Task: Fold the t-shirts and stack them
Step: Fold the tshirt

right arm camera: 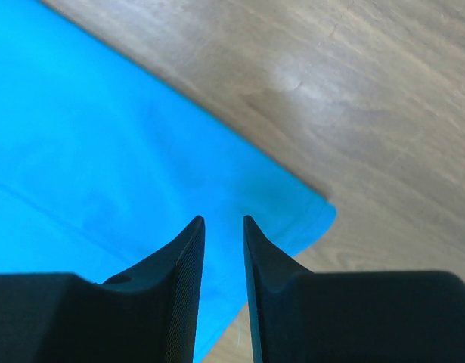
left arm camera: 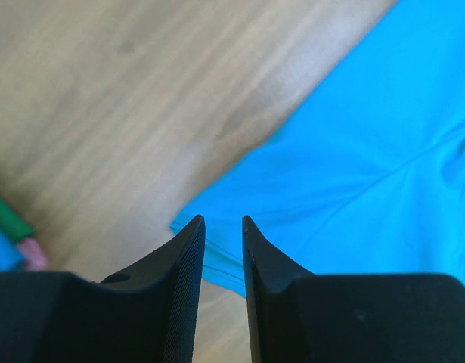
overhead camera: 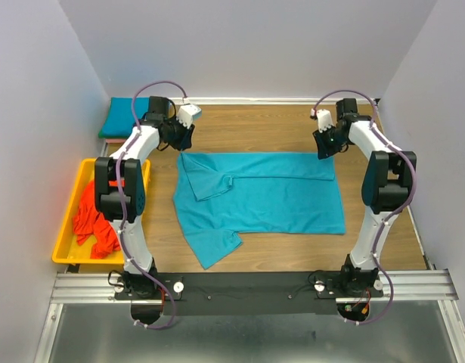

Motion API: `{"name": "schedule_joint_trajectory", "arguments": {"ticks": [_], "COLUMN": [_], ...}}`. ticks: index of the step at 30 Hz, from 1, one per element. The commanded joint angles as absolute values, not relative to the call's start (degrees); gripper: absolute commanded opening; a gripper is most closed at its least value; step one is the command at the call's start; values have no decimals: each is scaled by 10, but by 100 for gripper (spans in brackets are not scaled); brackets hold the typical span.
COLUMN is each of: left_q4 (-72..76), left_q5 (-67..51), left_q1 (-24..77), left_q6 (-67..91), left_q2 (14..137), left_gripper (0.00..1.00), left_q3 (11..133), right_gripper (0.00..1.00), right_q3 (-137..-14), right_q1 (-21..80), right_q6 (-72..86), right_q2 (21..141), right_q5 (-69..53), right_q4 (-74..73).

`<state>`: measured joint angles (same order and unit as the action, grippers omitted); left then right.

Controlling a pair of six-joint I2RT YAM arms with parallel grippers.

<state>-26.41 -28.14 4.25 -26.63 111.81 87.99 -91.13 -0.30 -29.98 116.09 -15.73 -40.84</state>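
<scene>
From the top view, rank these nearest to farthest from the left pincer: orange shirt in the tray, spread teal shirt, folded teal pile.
1. spread teal shirt, its far-left corner just under the left pincer.
2. folded teal pile, far-left table corner.
3. orange shirt, in the yellow tray, near-left.

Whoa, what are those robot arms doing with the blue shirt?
The robot is folding t-shirts. A teal t-shirt lies spread on the table. The left hand and the right hand hover over its two far corners, slightly open, holding nothing. Orange shirts wait in the yellow tray, and folded teal cloth sits in the far left corner.
</scene>
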Motion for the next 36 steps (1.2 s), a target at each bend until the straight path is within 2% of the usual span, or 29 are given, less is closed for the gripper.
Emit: {"name": "schedule_joint_trajectory", "arguments": {"ticks": [1,9,16,19,21,22,24,28,31,32,36], "left_q4": [-301,-322,-348,-369,-378,-380,-397,-451,-482,-502,-547], "left_q5": [-306,-276,-243,-269,-291,-296,-315,-342,-345,-345,-345], "left_q1": [43,43,41,42,43,43,42,43,43,44,48], "left_q6": [-254,-253,-252,-253,-261,-265,-288,-374,-455,-478,-557], "left_q2": [1144,1232,1328,1332,1311,1283,1230,1130,1047,1029,937], "left_gripper": [34,31,29,31,34,37,40,45,47,52,54], "left_q3": [850,888,1038,1089,1098,1098,1093,1025,937,915,786], "right_gripper": [34,33,36,41,47,55,63,81,84,87,84], "right_q3": [-932,-940,-990,-1017,-1023,-1016,-999,-941,-898,-869,-781], "right_q1": [-1,-1,-1,-1,-1,-1,-1,-1,-1,-1,24], "right_q6": [-285,-297,-303,-309,-313,-316,-332,-377,-412,-436,-470], "right_q2": [1209,1259,1310,1306,1289,1260,1222,1088,1036,1003,934], "right_q5": [-149,-84,-66,-79,-82,-89,-105,-137,-157,-161,-156], "right_q4": [-385,-349,-323,-324,-325,-326,-330,-384,-455,-475,-561]}}
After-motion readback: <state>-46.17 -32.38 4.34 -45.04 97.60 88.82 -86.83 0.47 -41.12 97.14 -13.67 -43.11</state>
